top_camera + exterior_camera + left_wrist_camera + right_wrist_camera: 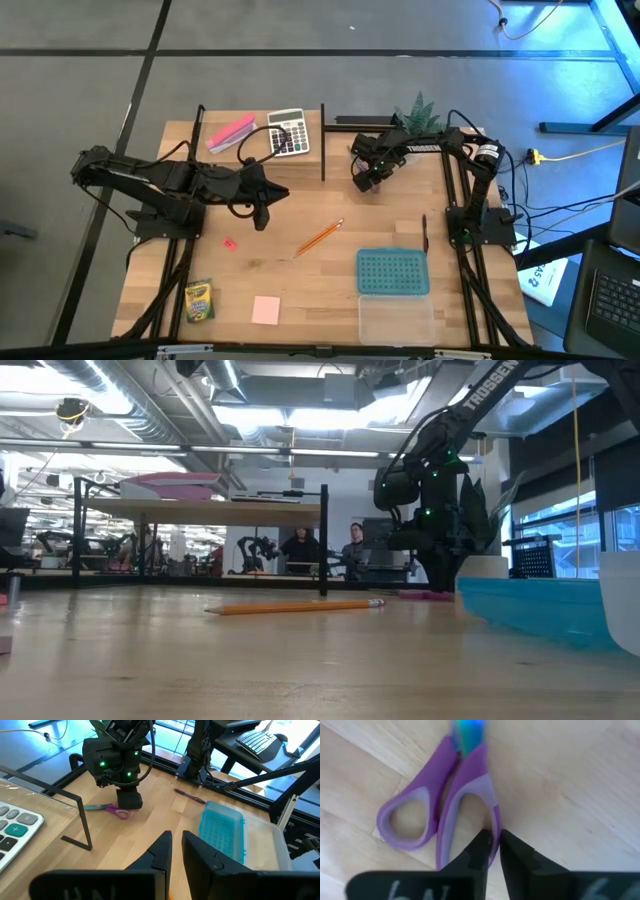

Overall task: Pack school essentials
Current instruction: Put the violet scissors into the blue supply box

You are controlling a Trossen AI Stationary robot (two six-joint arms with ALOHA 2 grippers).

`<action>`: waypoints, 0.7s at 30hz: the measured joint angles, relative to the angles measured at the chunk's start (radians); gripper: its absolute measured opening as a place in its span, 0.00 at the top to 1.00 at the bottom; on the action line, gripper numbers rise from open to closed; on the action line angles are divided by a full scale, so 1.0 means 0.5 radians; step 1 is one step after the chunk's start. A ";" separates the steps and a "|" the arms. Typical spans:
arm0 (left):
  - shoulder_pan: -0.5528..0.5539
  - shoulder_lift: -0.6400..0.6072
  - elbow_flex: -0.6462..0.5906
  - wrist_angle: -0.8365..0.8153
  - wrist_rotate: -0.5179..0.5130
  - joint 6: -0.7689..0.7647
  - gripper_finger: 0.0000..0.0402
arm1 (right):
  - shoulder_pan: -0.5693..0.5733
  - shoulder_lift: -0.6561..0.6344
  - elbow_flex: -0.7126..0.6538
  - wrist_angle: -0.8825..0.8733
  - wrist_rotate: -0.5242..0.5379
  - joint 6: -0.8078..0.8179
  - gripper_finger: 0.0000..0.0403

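The purple-handled scissors [445,805] lie flat on the table's far right part, also seen in the left wrist view [111,810]. My right gripper [493,845] [368,180] stands over their handles, shut on them. My left gripper [176,847] [262,210] hovers left of the table's middle, shut and empty. The orange pencil [320,237] [295,606] lies mid-table. The tiny red piece [229,243], the crayon box [199,299] and the pink notepad [266,309] rest toward the near left. My right gripper pinches the outer rim of the larger handle loop [494,822] between its two fingers. It comes from above, pointing down. The scissors lie flat on the wood with both handle loops on the table.
A teal box [393,272] with a clear lid [397,318] beside it sits near right. A calculator [288,132] and a pink block [231,132] lie at the far edge by a black frame [323,140]. A dark pen [424,232] lies right.
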 joint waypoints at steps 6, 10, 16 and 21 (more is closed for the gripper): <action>0.000 0.000 0.000 0.000 0.000 0.000 0.91 | 0.000 0.000 0.000 0.000 0.001 -0.058 0.95; 0.000 0.000 0.000 0.000 -0.001 0.000 0.91 | -0.001 0.000 0.000 0.000 0.001 -0.103 0.93; 0.000 0.000 0.000 0.000 0.000 0.000 0.91 | -0.001 -0.009 -0.002 -0.005 0.000 -0.160 0.93; 0.000 0.000 0.000 0.000 0.000 0.000 0.91 | -0.004 -0.070 -0.014 -0.066 0.023 -0.163 0.93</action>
